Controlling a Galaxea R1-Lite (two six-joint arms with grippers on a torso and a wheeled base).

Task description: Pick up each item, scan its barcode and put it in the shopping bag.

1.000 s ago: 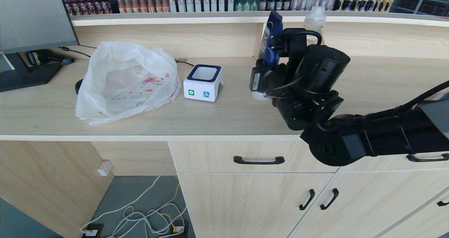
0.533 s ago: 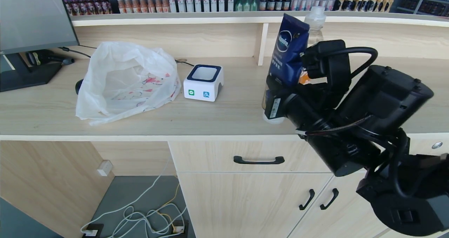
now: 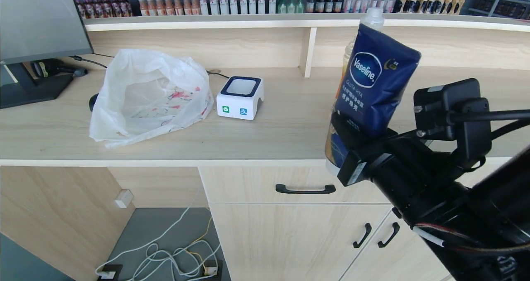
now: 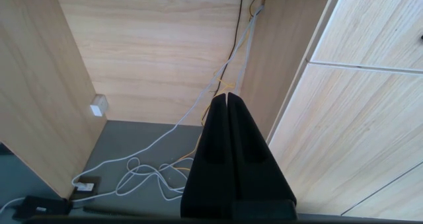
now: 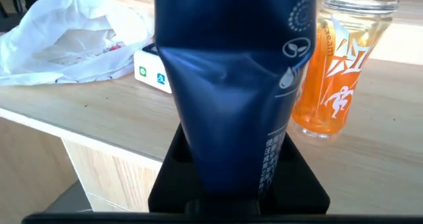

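The blue tube (image 3: 374, 86) stands upright in the right gripper (image 3: 357, 142), raised above the front edge of the counter (image 3: 269, 136), flat crimped end at 12 o'clock and cap end at 6. The fingers (image 5: 178, 161) pinch its lower body from 2 sides. It looks like a soft, light squeeze tube with a glossy skin, so it will likely dent under pressure and could slide or swivel if the pinch is loose. The fuller part just above the cap seems the firmest hold, and the present grip leaves most of the printed faces free for scanning.

The scanner (image 3: 240, 97) sits at 9 o'clock from the tube, and the shopping bag (image 3: 149, 94) is further out at 9, mouth open and slumped. An orange drink bottle (image 5: 337, 72) stands just behind the tube at 12 o'clock, close enough to be knocked by a swing. A monitor (image 3: 37, 20) stands at the far 10 o'clock corner.

The left gripper (image 4: 228, 151) hangs below counter level beside the cabinet fronts, fingers pressed together on nothing
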